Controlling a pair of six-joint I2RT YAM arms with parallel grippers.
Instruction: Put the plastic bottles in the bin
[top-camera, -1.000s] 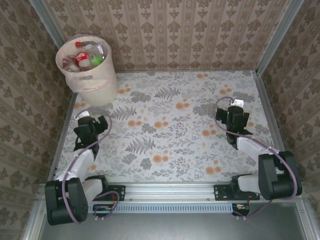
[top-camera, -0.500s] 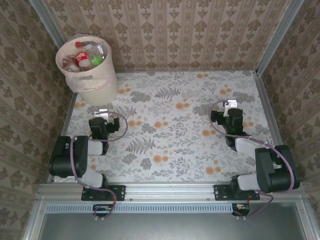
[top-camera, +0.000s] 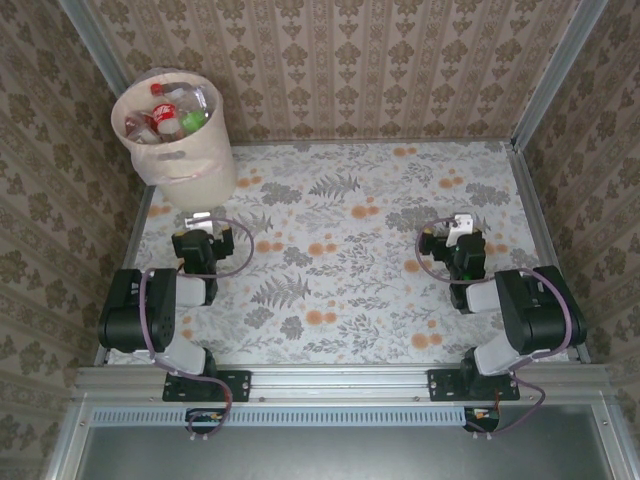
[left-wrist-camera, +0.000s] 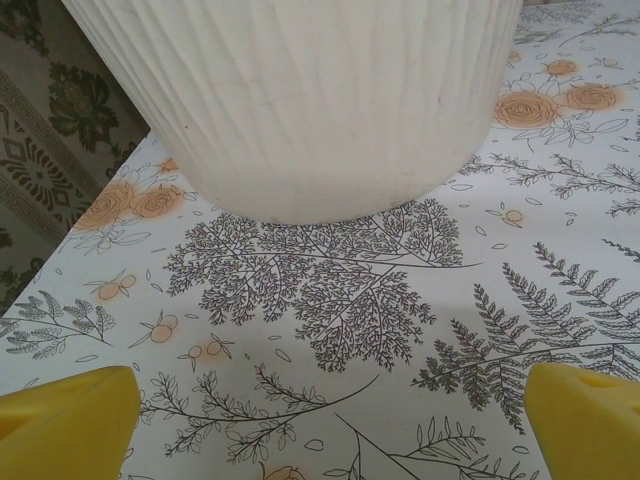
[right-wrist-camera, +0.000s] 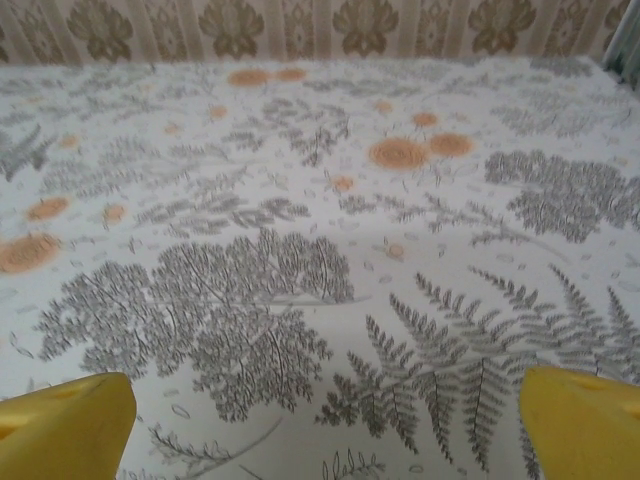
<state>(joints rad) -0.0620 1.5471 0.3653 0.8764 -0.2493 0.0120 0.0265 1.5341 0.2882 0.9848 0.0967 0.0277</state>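
— Both arms have folded back toward their bases since a second ago. The left one was stretched out at an angle; now its elbow is tucked in and the left hand (top-camera: 200, 224) sits closer to the bin (top-camera: 192, 168).

— Is either one carrying anything?

— No. The left hand's yellow fingertips stand spread as wide as they go, with only the bench (top-camera: 350, 260) between them. The right hand (top-camera: 455, 232) is the same, wide open and empty, well apart from the bin on the other side.

— And the plastic bottles (top-camera: 165, 112)?

— All the ones I can see are heaped in the bin in the far left corner, up near the rim. None are lying out on the bench, so I'd say the job looks done.

— So what could still go wrong?

— That left hand. It's near the foot of the bin, and the bin narrows toward its base, so it's probably top-heavy with that load. A careless swing of the arm could nudge it and tip it, and round, slick bottles would roll everywhere.

— What's it made of?

— Pale matt plastic with fine upright ribs, and an oval handle slot under the rim. The bottles are clear and glossy with coloured caps. The bench cover is a smooth sheet printed with grey ferns and orange roses.
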